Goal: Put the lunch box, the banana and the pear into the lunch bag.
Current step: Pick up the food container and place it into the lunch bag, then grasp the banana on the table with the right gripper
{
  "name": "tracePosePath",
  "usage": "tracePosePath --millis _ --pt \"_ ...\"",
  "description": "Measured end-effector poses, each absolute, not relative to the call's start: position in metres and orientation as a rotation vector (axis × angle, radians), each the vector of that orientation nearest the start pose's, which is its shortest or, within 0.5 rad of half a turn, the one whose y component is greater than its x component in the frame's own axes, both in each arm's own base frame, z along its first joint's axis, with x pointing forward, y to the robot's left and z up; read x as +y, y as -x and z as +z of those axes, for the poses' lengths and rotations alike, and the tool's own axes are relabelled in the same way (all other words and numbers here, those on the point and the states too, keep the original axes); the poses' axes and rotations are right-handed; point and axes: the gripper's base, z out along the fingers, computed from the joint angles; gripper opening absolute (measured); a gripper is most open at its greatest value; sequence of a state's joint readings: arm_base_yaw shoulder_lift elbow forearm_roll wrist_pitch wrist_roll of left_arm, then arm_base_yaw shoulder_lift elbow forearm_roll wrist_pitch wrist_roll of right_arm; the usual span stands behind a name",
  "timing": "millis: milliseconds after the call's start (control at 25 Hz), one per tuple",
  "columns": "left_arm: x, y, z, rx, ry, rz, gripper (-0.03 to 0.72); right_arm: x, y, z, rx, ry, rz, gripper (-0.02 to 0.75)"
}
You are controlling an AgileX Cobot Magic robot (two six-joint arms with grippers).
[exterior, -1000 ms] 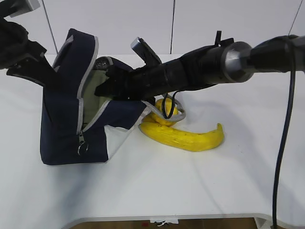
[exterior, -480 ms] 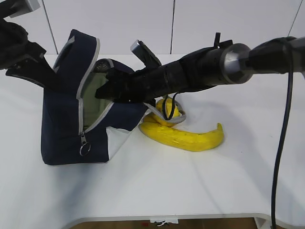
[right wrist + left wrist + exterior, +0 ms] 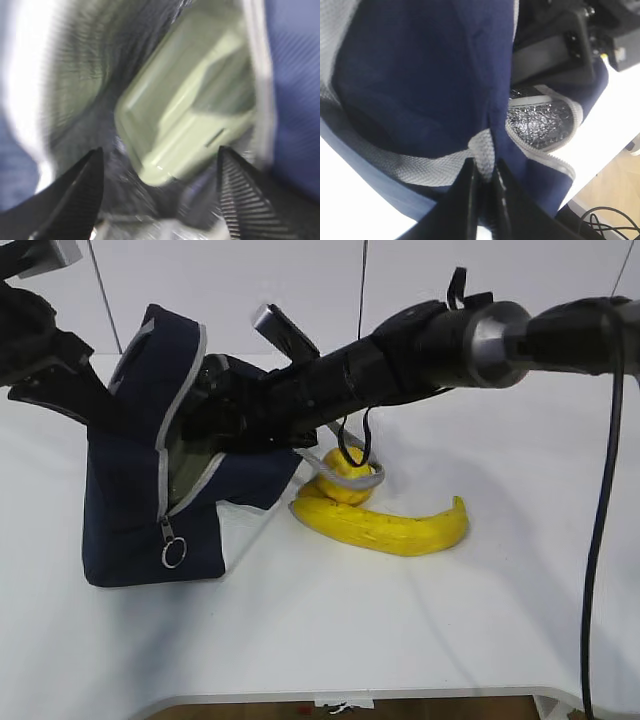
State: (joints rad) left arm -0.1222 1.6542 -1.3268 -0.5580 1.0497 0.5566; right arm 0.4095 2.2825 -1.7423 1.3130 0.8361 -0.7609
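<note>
The navy lunch bag (image 3: 130, 510) stands tilted at the left with its lid flap raised. My left gripper (image 3: 484, 172) is shut on the grey trim of the bag's flap (image 3: 481, 147). My right gripper (image 3: 160, 150) is open and reaches into the bag's mouth (image 3: 195, 440). The lunch box (image 3: 192, 107), with its sage-green lid, lies inside the bag just ahead of the spread fingers, and they do not grip it. The banana (image 3: 385, 525) lies on the table right of the bag. The pear (image 3: 343, 478) sits behind it, partly behind a grey rope handle (image 3: 362, 480).
The white table (image 3: 480, 620) runs to a front edge near the bottom of the exterior view. A black cable (image 3: 598, 520) hangs down at the right. The zipper ring pull (image 3: 173, 553) dangles on the bag's front.
My right gripper has gone deeper into the bag's mouth and its wrist has risen. The bag has shifted slightly left and the ring pull has swung.
</note>
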Motion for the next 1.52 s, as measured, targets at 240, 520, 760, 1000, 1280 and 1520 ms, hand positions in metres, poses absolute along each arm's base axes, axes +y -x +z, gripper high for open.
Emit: tracePosePath --millis 240,520,760,1000,1280,1520 --pt "-0.083 -0.331 0.287 2.625 -0.623 -0.620 0.012 0.256 -0.435 0.204 2.424 0.610 1.173 0.528" --pt "-0.083 -0.331 0.287 2.625 -0.623 -0.620 0.012 0.249 -0.438 0.251 2.466 0.815 0.960 0.529" --pt "-0.083 -0.331 0.287 2.625 -0.623 -0.619 0.012 0.241 -0.438 0.280 2.474 0.914 0.806 0.529" --pt "-0.083 -0.331 0.287 2.625 -0.623 -0.619 0.012 0.237 -0.440 0.285 2.493 0.888 0.719 0.529" --pt "-0.083 -0.331 0.287 2.626 -0.624 -0.617 0.012 0.221 -0.434 0.310 2.514 0.820 0.543 0.529" --pt "-0.082 -0.331 0.287 2.626 -0.625 -0.616 0.012 0.203 -0.408 0.335 2.529 0.815 0.444 0.528"
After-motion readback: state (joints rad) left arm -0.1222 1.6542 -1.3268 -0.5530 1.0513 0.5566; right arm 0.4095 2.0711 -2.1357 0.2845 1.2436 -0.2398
